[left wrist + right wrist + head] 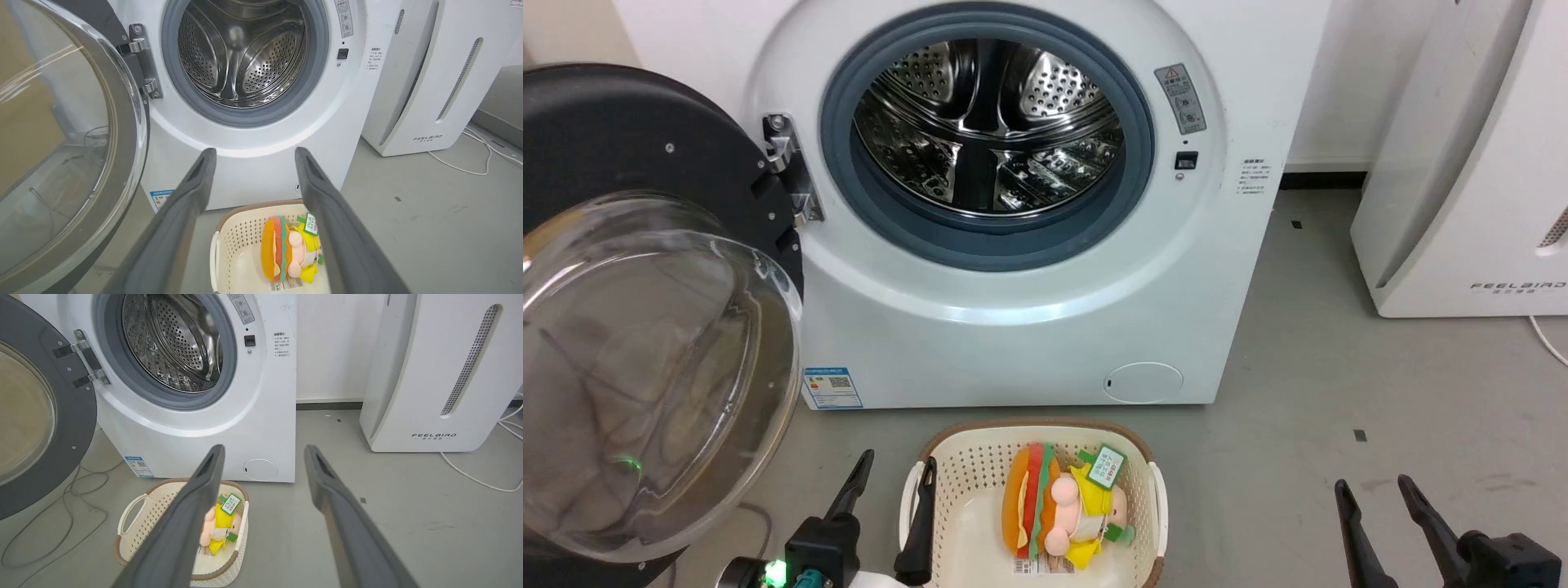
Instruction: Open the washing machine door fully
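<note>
The fingers (179,212) are long, tapered, matte dark grey.

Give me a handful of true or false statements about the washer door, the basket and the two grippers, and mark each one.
1. The washing machine door is swung open, left of the drum opening. True.
2. The left gripper and right gripper are both open. True.
3. The left gripper grips the door. False: it holds nothing and is apart from the door.
4. A plush toy lies in the basket. True.
5. The basket sits inside the drum opening. False: it stands on the floor before the washer.
</note>
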